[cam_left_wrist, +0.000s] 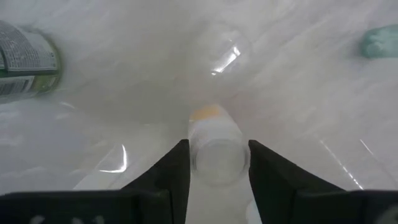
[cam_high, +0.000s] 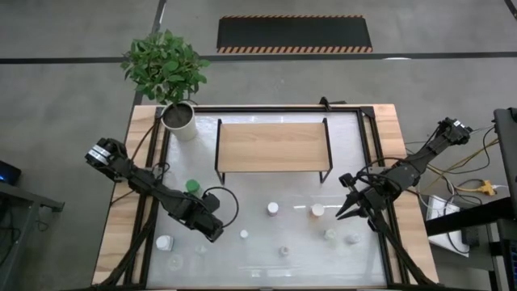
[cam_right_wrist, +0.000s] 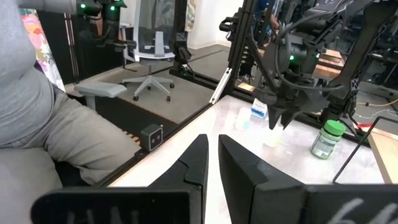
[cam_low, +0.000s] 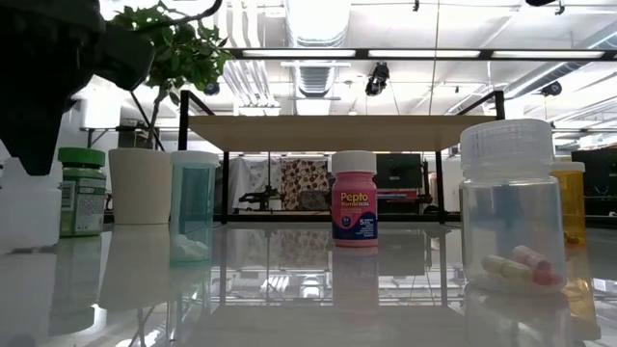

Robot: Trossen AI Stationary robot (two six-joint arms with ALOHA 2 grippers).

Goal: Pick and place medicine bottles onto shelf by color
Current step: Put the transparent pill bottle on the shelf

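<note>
The shelf [cam_high: 272, 147] stands at the far middle of the table with its wood top bare. Several small medicine bottles are scattered on the glossy white tabletop nearer than it, among them a green-capped one [cam_high: 192, 186] and a pink one [cam_low: 354, 198]. My left gripper [cam_high: 214, 232] points straight down at the near left. It is closed around a small clear bottle [cam_left_wrist: 216, 155] with a white cap and something orange inside. In the high view the gripper hides this bottle. My right gripper [cam_high: 347, 214] hovers level at the right, shut and holding nothing. My left gripper has the small clear bottle between its two fingers, one on each side of its capped upper part [cam_left_wrist: 214, 163]. The fingers [cam_left_wrist: 177, 171] come from above, pointing down. The bottle hangs upright with its base just off the tabletop.
A potted plant [cam_high: 179, 120] stands at the far left corner beside the shelf. A clear jar holding pills [cam_low: 511, 207] and an orange bottle [cam_low: 571, 202] stand at the near right. Black frame rails run along the table's sides. A seated person [cam_right_wrist: 37, 106] is beyond the table's near side.
</note>
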